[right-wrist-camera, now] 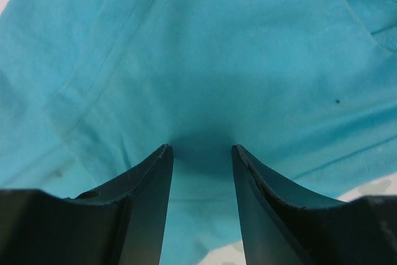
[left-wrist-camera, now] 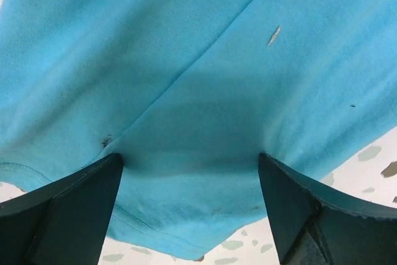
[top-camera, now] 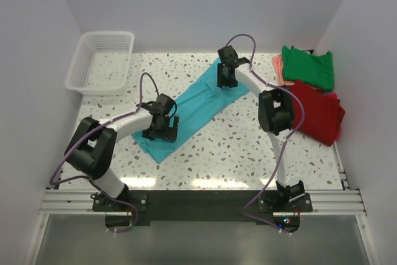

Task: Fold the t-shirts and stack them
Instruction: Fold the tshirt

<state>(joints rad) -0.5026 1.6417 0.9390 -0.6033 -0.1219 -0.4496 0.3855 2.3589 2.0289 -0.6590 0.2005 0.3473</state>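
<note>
- The turquoise t-shirt (top-camera: 198, 107) is laid flat on the speckled worktop (top-camera: 248, 147) as a long narrow strip. It is set on a diagonal from the near left to the far right.
- The left hand (top-camera: 162, 130) is placed over the near-left end of the strip, just inside the hem. In the left wrist view the left hand (left-wrist-camera: 190, 156) is seen with its jaws spread wide. Both fingertips (left-wrist-camera: 74, 209) are set down on the turquoise t-shirt (left-wrist-camera: 205, 60), and nothing is clamped between them. Smooth cloth is seen in the gap, and a diagonal fold line is seen beyond it.
- The stitched hem is seen below the tips, with bare worktop (left-wrist-camera: 372, 159) beside it.
- The right hand (top-camera: 227, 79) is placed over the far-right end of the strip. In the right wrist view the right hand (right-wrist-camera: 201, 148) is seen with its jaws part open. The tips are pressed onto the turquoise t-shirt (right-wrist-camera: 248, 48), and flat cloth is seen between them. No pinched fold is seen in the gap.
- A red t-shirt (top-camera: 319, 113) is laid at the right edge of the worktop. A green t-shirt (top-camera: 310, 67) is laid behind it, over a salmon-pink t-shirt (top-camera: 278, 66). All three are kept well apart from both hands.
- A white basket (top-camera: 102, 60) is set at the far-left corner.
</note>
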